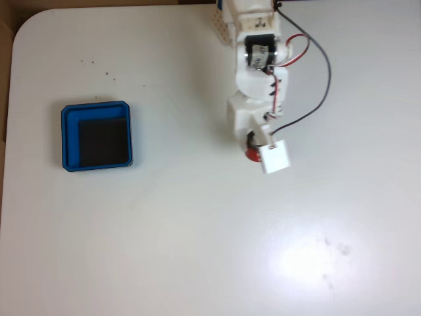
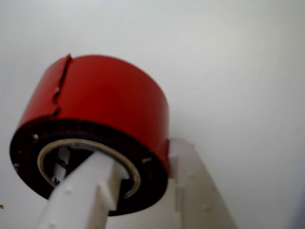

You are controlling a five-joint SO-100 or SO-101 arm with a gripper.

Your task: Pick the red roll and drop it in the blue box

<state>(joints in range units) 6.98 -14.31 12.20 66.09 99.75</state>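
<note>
Carry step. Gripper (image 2: pixel 143 186) was pinching the red roll's (image 2: pixel 102 102) wall, one finger (image 2: pixel 88 188) through the core hole, the other outside, narrow gap. In the fixed view the roll (image 1: pixel 250 155) sat under the arm, well apart from the blue box (image 1: pixel 97 135). Next, likely: carry on toward the box on the left.

Light: bright, even, from above.
Glare: soft patch on table (image 1: pixel 309 260), fixed view.
Focus: wrist view slightly soft; fixed view grainy.
</note>
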